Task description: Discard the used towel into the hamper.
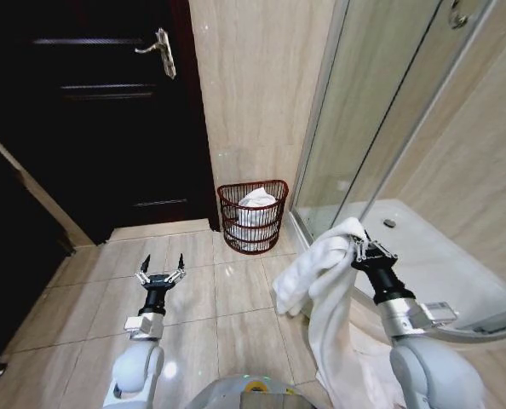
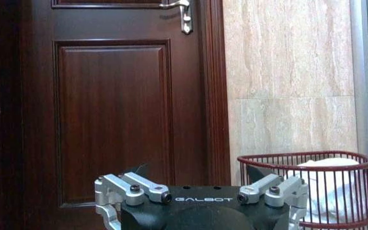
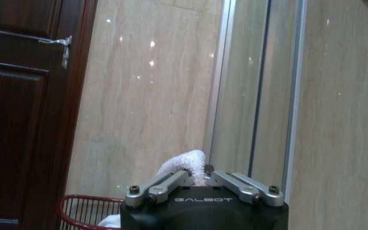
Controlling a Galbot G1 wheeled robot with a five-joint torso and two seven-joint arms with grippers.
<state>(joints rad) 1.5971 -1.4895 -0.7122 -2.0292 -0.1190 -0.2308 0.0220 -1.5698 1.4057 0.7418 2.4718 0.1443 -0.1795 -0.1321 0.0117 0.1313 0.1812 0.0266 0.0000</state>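
Note:
A white towel [image 1: 321, 290] hangs from my right gripper [image 1: 357, 243], which is shut on its top edge; the cloth drapes down to the floor on the right of the head view. A tuft of the towel [image 3: 185, 163] pokes up between the fingers in the right wrist view. The hamper [image 1: 253, 215], a dark red wire basket, stands against the tiled wall ahead, with white cloth inside it; its rim [image 2: 306, 158] also appears in the left wrist view, and its edge [image 3: 88, 211] in the right wrist view. My left gripper [image 1: 160, 271] is open, held low over the floor, left of the hamper.
A dark wooden door [image 1: 100, 111] with a silver handle [image 1: 161, 51] fills the left. A glass shower enclosure [image 1: 381, 111] with a raised white base [image 1: 423, 256] stands on the right. Beige floor tiles [image 1: 219, 290] lie between me and the hamper.

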